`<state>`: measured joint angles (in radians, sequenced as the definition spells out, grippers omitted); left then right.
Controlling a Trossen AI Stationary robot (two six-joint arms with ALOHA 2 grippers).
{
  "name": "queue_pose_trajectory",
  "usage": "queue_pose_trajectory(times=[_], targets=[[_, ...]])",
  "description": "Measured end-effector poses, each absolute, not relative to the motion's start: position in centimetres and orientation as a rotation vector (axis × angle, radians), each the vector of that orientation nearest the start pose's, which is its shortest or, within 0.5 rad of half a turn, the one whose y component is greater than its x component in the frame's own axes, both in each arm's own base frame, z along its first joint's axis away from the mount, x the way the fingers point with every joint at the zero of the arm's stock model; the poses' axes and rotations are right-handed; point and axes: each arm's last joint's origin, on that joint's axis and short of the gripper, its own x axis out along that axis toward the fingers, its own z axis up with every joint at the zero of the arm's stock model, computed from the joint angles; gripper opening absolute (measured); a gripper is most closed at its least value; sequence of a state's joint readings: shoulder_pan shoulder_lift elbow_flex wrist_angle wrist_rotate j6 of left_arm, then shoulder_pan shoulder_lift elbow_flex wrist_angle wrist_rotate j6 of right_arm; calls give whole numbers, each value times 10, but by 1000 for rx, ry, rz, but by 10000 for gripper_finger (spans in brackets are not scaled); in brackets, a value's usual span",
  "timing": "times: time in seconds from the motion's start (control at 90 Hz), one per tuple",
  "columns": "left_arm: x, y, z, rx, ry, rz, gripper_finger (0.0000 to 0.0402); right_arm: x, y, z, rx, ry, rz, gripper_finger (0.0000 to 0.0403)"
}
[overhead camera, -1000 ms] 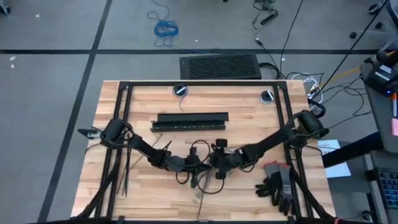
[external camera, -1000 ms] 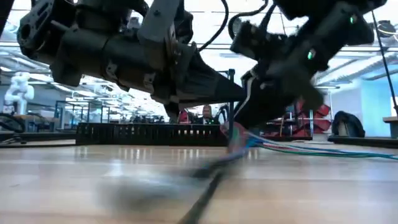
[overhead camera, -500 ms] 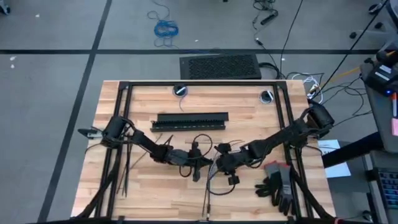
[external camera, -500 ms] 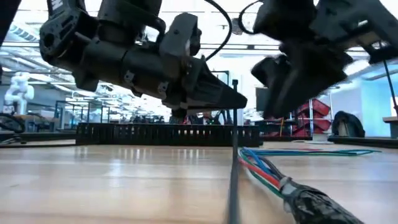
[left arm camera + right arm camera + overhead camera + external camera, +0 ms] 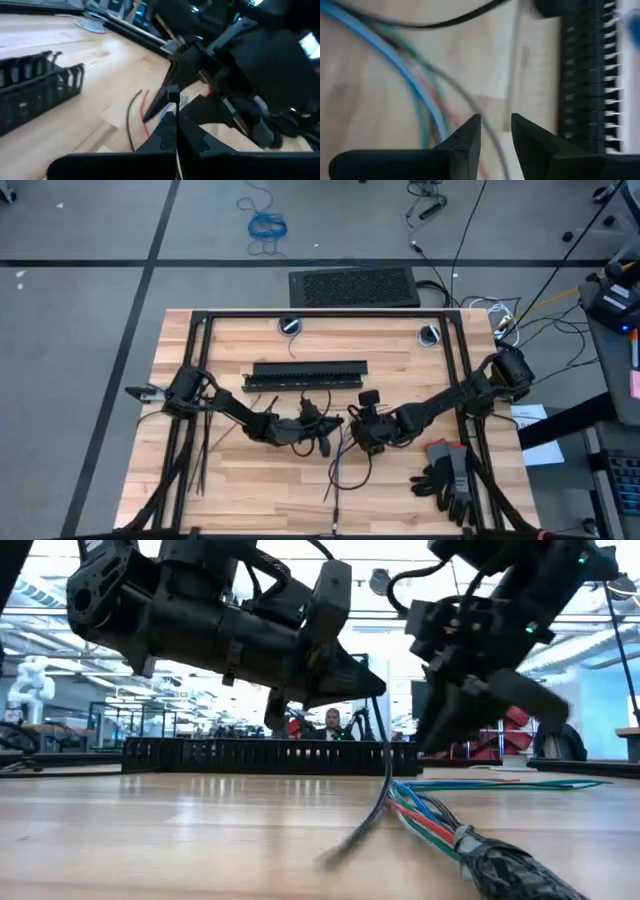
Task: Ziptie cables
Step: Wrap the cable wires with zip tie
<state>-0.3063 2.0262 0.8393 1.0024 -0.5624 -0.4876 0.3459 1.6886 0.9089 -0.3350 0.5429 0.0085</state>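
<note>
The cables (image 5: 430,820) lie on the table near its middle front. They are blue, green and red wires joined at a dark sleeved end (image 5: 505,872). They also show in the right wrist view as cables (image 5: 415,85). My left gripper (image 5: 326,436) is shut on a thin dark ziptie (image 5: 385,775), just left of the cables. My right gripper (image 5: 362,435) hovers over the wires with its fingers a little apart (image 5: 495,125) and nothing between them. More thin dark strips (image 5: 203,455) lie flat at the table's left. My left gripper pinches the ziptie between its two fingertips (image 5: 167,131), just below the ziptie's square head (image 5: 173,93). The fingers slant down from the table's left. The strip hangs below them, and its lower end (image 5: 338,854) bends onto the table beside the cables.
A long black slotted bar (image 5: 305,373) lies across the table behind both grippers. Black gloves (image 5: 445,475) lie at the front right. Two round discs (image 5: 290,325) (image 5: 428,335) sit near the far edge. A person (image 5: 333,723) shows in the room beyond.
My left gripper has gone toward the table's right with the ziptie. The strip's lower end is still moving at the wood. The cable bundle was up by my right gripper and now lies flat, its dark end toward the near edge. My right gripper has drawn back above it.
</note>
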Motion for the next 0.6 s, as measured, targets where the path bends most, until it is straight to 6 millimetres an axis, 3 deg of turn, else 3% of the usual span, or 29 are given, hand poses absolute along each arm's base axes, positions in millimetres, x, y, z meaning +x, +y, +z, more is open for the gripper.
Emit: queue_pose_trajectory(times=[0.144, 0.256, 0.378, 0.6], targets=[[358, -108, 117, -395, 130, 245, 0, 298, 102, 156, -359, 934, -153, 100], [351, -121, 123, -349, 175, 206, 0, 296, 114, 157, -391, 905, -95, 100], [335, -141, 147, -258, 225, 182, 0, 299, 117, 160, -395, 862, -76, 100], [287, -170, 204, -124, 211, 284, 0, 302, 138, 165, -79, 810, 149, 104]])
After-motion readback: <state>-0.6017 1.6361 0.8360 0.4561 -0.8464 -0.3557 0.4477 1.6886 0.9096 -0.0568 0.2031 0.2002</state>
